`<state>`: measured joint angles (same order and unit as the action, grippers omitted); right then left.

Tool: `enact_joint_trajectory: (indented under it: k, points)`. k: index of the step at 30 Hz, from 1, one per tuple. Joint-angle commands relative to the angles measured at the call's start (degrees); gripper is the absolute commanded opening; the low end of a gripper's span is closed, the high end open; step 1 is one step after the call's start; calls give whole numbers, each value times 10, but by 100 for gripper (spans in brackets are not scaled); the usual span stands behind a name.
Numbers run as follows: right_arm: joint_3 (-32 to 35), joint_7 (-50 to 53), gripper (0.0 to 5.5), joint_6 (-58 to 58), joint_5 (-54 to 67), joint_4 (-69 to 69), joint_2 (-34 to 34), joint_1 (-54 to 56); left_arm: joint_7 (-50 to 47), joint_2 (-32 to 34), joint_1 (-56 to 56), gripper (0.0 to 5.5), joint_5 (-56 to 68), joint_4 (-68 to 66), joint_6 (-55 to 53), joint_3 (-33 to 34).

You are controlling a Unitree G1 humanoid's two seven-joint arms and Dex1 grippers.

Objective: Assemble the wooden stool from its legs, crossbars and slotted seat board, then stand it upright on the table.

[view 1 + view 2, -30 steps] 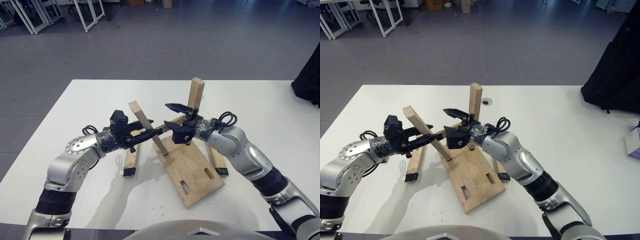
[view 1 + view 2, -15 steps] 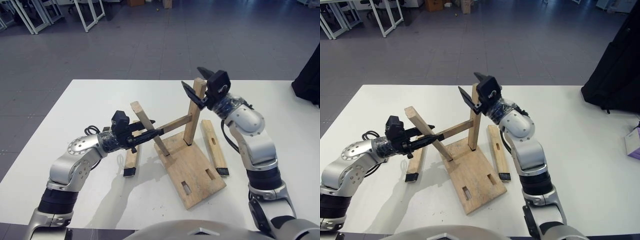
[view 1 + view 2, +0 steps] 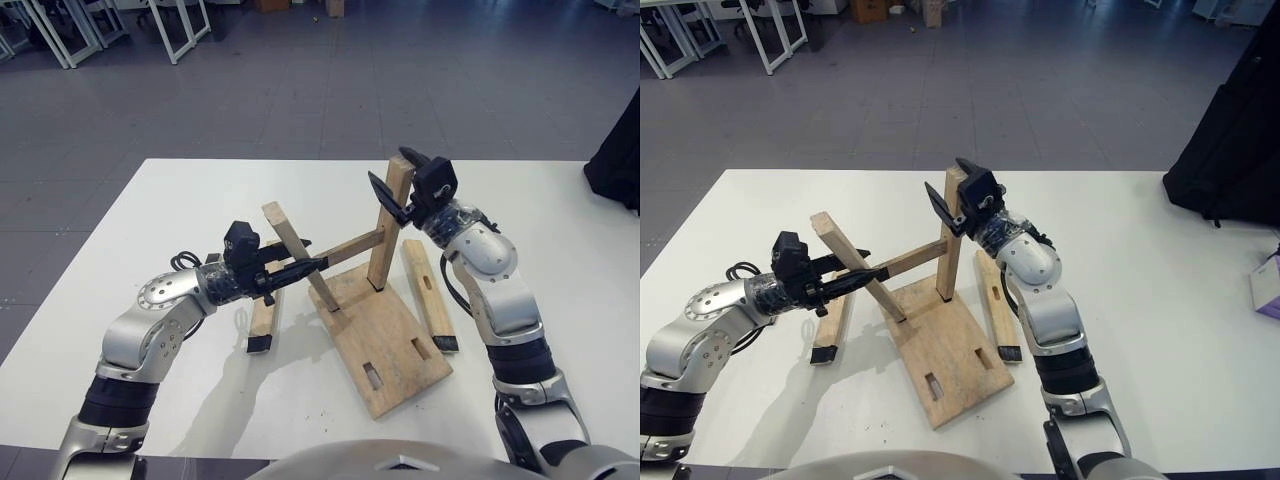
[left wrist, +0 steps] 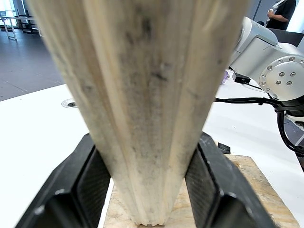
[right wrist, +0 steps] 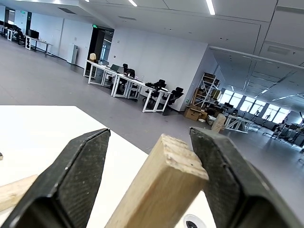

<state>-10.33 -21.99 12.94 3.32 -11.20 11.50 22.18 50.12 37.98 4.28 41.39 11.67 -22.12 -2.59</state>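
Observation:
The slotted seat board (image 3: 390, 345) lies flat on the white table (image 3: 170, 200). One leg (image 3: 388, 228) stands upright in it, and a crossbar (image 3: 352, 246) joins it to a tilted leg (image 3: 296, 255). My left gripper (image 3: 303, 267) is shut on the tilted leg (image 4: 142, 95), with the fingers (image 4: 71, 190) pressed on both sides. My right gripper (image 3: 393, 186) is open and straddles the top of the upright leg (image 5: 164, 187). One of its fingers (image 5: 223, 175) lies against the wood, and the other stands off it.
A loose leg (image 3: 429, 296) lies on the table right of the seat board. Another loose leg (image 3: 262, 320) lies left of it, under my left gripper. A small round hole (image 3: 973, 203) sits in the table behind the stool. The table's near-left area is bare, but a black bag sits at the far right.
My right gripper rose from beside the crossbar, near the left gripper, to the top of the upright leg, then settled slightly lower around it. The left arm kept still.

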Motion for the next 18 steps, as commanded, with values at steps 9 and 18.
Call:
enact_joint_trajectory:
  k: [9, 18]
  points:
    - [-86, -113, 306, 157, 156, -50, 2, -40, 1, -27, -8, 207, -57, -44, -56, -80]
    - [-102, -123, 306, 170, 169, -63, 10, -41, -9, -37, -9, 207, -60, -52, -63, -77]
